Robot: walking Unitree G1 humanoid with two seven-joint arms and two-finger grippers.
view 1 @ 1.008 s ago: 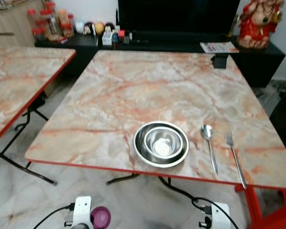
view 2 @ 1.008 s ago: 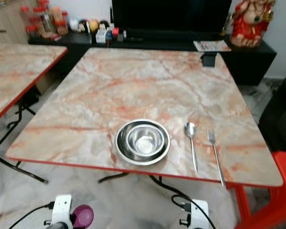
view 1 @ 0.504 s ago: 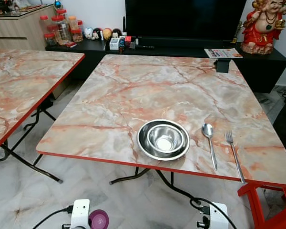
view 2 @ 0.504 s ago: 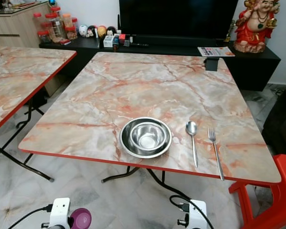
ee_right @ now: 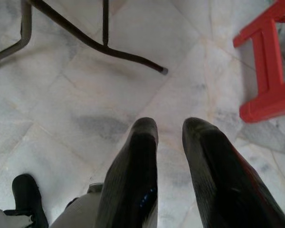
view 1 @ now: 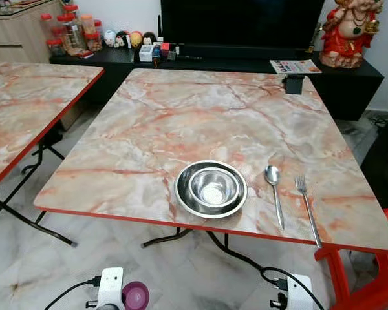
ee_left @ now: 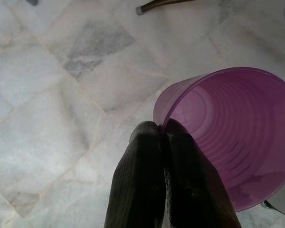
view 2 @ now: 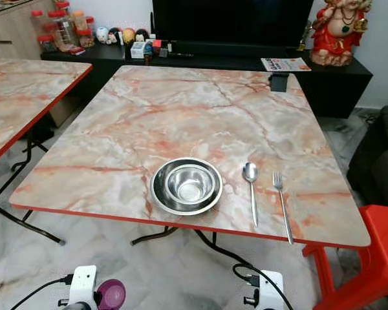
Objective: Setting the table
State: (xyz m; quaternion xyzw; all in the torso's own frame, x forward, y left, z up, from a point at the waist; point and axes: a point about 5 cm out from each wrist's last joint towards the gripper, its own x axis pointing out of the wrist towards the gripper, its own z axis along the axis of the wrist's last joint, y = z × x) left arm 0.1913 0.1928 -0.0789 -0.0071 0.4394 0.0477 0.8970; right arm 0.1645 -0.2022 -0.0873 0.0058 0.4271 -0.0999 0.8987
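Observation:
A steel bowl (view 1: pixel 213 187) sits nested in a wider steel dish (view 1: pixel 183 197) near the front edge of the marble-pattern table (view 1: pixel 181 110). To its right lie a spoon (view 1: pixel 273 188) and then a fork (view 1: pixel 306 203), both pointing away from me. Low down, in front of the table's edge, my left gripper (ee_left: pixel 162 130) is shut on the rim of a purple plastic cup (ee_left: pixel 228 137), which also shows as the purple cup (view 1: pixel 134 295) in the left eye view. My right gripper (ee_right: pixel 171 124) hangs over the floor, open, with nothing between its fingers.
A second marble-pattern table (view 1: pixel 26 103) stands at the left with a gap of floor between. A red plastic stool (view 2: pixel 375 258) is at the right front corner. A small black object (view 1: pixel 293 82) sits on the table's far edge. Behind are a black cabinet, jars and a red statue (view 1: pixel 348 32).
The whole picture has shifted, so the camera has moved. Bowl, spoon and fork lie where they were, and the purple cup stays in my left gripper.

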